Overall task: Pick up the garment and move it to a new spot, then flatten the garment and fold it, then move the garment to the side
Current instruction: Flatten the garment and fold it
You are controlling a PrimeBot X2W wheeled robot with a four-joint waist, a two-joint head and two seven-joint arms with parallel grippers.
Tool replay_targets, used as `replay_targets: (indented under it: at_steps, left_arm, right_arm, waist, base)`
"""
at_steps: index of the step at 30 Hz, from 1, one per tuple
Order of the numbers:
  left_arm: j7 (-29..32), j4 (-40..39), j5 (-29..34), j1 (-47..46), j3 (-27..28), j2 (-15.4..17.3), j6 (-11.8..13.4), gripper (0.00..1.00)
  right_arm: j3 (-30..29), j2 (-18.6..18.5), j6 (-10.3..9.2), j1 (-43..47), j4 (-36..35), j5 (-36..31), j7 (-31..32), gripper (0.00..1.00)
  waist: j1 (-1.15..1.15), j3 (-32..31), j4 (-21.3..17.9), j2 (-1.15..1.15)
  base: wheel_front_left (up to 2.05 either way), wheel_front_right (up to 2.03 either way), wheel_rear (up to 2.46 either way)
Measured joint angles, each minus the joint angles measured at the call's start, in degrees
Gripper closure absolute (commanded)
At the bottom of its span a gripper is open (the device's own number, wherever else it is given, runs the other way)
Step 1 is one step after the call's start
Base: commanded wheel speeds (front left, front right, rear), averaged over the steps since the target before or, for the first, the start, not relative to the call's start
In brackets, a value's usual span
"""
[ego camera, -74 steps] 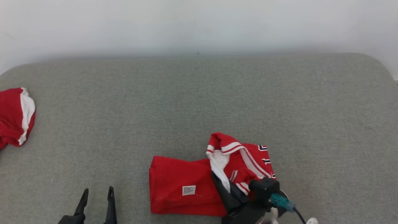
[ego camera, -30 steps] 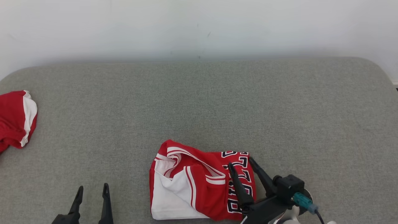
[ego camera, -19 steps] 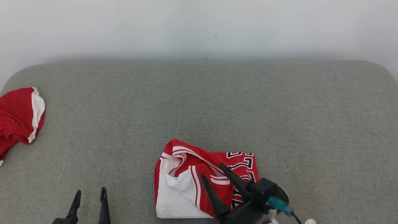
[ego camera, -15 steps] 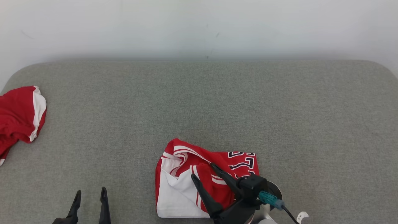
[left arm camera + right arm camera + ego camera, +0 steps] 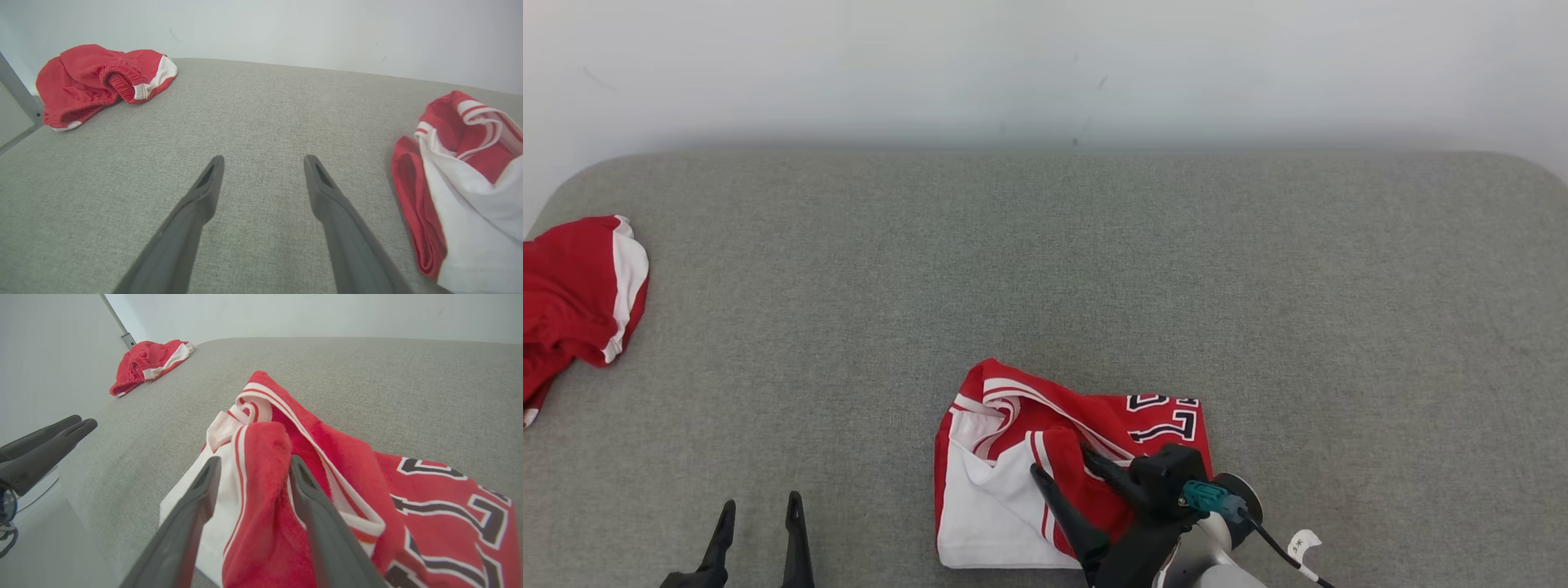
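- Step in hand: we are judging this to be a grasp on the folded garment, either for one more fold or for carrying it to the side.
- Garment: it is lying in a compact, rumpled bundle at the near edge of the grey cushion, red and white, with the lettering facing up on its right part.
- Right gripper: it is reaching in low from the near right, its jaws standing apart astride a raised red fold; we are seeing no firm pinch yet.
- Left gripper: it is hovering over bare cushion well to the left of the garment, jaws wide apart and holding nothing.
- Next move: we are expecting the right jaws to need closing on that fold, deep enough to catch every layer.
- Other red cloth: it is lying at the far left edge, well apart.
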Motion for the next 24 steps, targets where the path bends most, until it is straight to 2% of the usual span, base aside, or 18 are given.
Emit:
replay_targets:
  at_steps: [1, 2, 3, 10, 17, 23, 24]
  left_arm:
    - [0.0, 0.0, -0.04, -0.02, 0.0, 0.01, 0.0, 0.0]
    - [0.0, 0.0, -0.05, -0.05, -0.05, 0.0, 0.0, 0.0]
    - [0.0, 0.0, -0.07, -0.08, -0.08, 0.0, 0.0, 0.0]
    - [0.0, -0.03, -0.14, -0.47, -0.31, -0.01, -0.03, 0.0]
    - [0.0, 0.08, -0.22, -0.93, -0.52, 0.0, -0.05, 0.0]
    - [0.0, 0.1, -0.73, -1.05, -0.78, 0.0, -0.07, 0.0]
    - [0.0, 0.1, -0.73, -1.05, -0.78, 0.0, -0.07, 0.0]
  right_arm:
    - [0.05, 0.0, 0.0, 0.05, -0.16, -0.01, 0.12, 0.5]
    - [0.09, 0.0, 0.0, 0.07, -0.29, -0.03, 0.27, 0.7]
    - [0.21, -0.01, 0.0, 0.07, -0.45, -0.13, 0.29, 1.0]
    - [3.2, -0.02, 0.0, 0.05, -2.23, -0.08, -0.82, 1.0]
    - [12.74, -0.01, 0.0, -1.16, -3.57, 2.27, -0.6, 1.0]
    - [19.76, -0.18, 0.0, -3.42, -0.07, 2.53, -0.58, 1.0]
    - [19.76, -0.18, 0.0, -3.42, -0.07, 2.53, -0.58, 0.94]
  waist:
    - [0.0, 0.08, -0.03, 0.0]
    - [0.0, 0.15, -0.04, 0.0]
    - [0.0, 0.23, -0.05, 0.0]
    - [0.0, 0.75, 0.05, 0.0]
    - [0.01, 1.14, 0.59, 0.0]
    - [0.01, 1.31, 1.09, 0.0]
    - [0.01, 1.31, 1.09, 0.0]
  base:
    - [0.0, 0.0, 0.0]
    - [0.0, 0.0, 0.0]
    - [0.0, 0.0, 0.0]
    - [0.0, 0.0, 0.0]
    - [0.0, 0.0, 0.0]
    - [0.0, 0.0, 0.0]
    - [0.0, 0.0, 0.0]
